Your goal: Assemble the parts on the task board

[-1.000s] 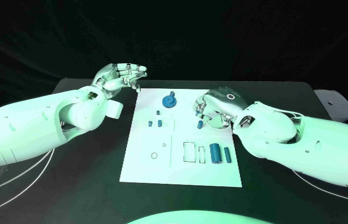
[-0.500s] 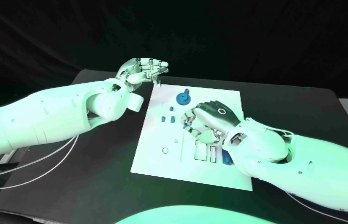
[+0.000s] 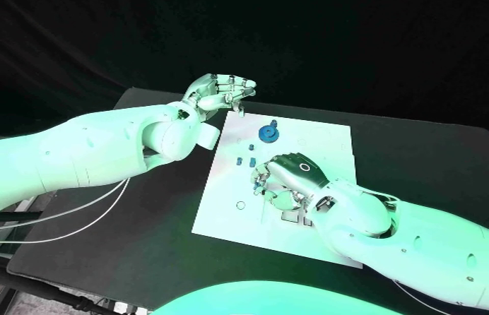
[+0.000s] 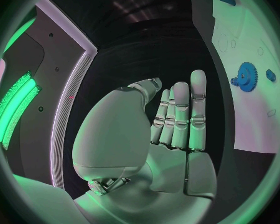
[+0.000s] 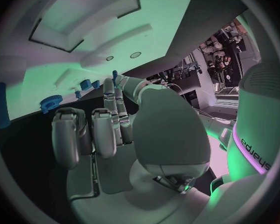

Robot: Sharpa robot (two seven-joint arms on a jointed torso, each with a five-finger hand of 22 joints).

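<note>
Right robot hand (image 5: 124, 129) over task board (image 5: 71, 59) — blue gear (image 5: 51, 103) beside fingers

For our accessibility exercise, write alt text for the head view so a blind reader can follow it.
A white task board lies on a black table with the robot's right hand curled over its middle, near small blue parts and a blue gear. The left hand is raised beyond the board's far corner, fingers curled together.
</note>
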